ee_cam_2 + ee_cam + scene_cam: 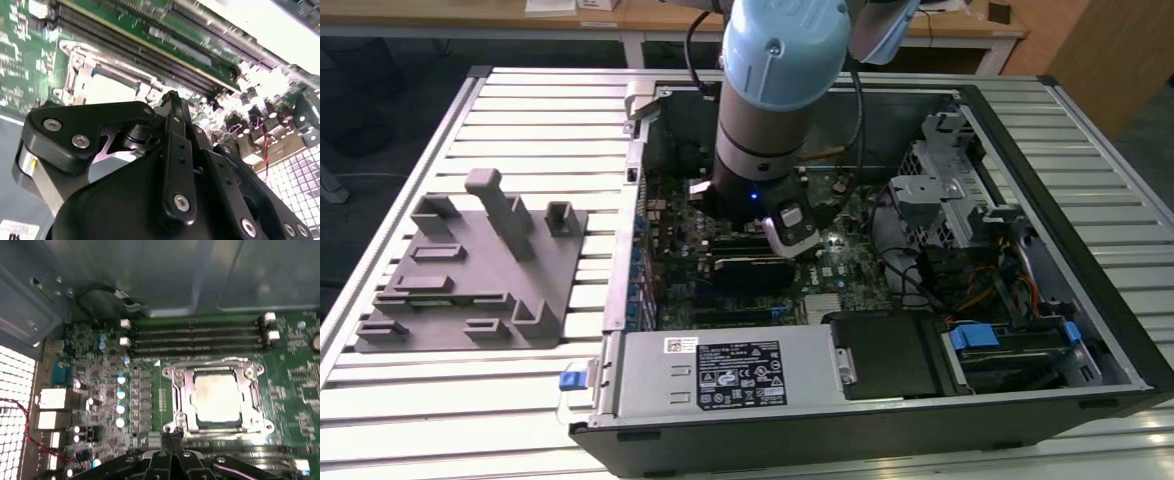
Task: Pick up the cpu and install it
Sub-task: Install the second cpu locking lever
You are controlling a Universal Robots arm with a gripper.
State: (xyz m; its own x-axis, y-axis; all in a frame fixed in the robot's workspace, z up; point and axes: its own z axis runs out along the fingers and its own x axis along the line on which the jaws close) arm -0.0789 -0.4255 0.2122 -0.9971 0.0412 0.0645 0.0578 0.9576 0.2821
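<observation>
Sitting in its socket frame (218, 399) — one cpu (217, 397), jaws pressed together, gripper (171, 432) just beside — empty.

The cpu (216, 397) has a pale, smooth metal top. Its socket frame (250, 371) is shiny metal. The gripper (172, 436) is matt black. The tray (467, 270) is dull grey plastic.

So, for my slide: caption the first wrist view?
Gripper closed beside the socket frame, cpu seated inside.
</observation>
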